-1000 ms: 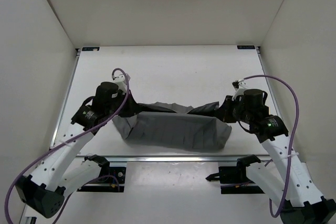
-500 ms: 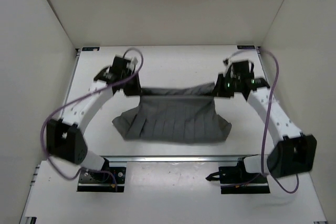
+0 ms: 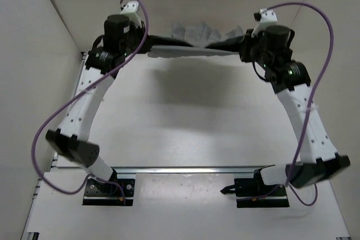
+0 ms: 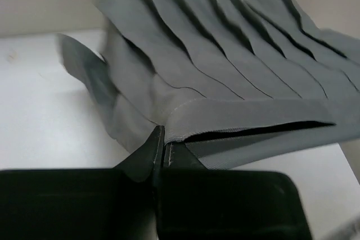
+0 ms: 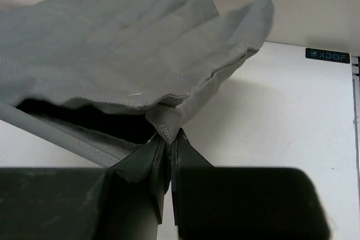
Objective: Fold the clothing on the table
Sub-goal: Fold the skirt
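Fingers [image 4: 145, 158] of my left gripper [image 4: 162, 141] are pinched tight on one band corner of the clothing [image 3: 194, 42]; right gripper [image 5: 169, 139] likewise on the other corner. Garment's stretched between both arms, high over the far edge of the table [image 3: 185, 122], long axis left-right, pleats fanning away from me. Neither arm nearer. Hem prob. off the surface, can't confirm. Soft mid-grey fabric w/ crisp pleats, darker band.

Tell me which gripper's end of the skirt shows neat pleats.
The left gripper: crisp parallel pleats fan out there; at the right gripper the skirt bunches.
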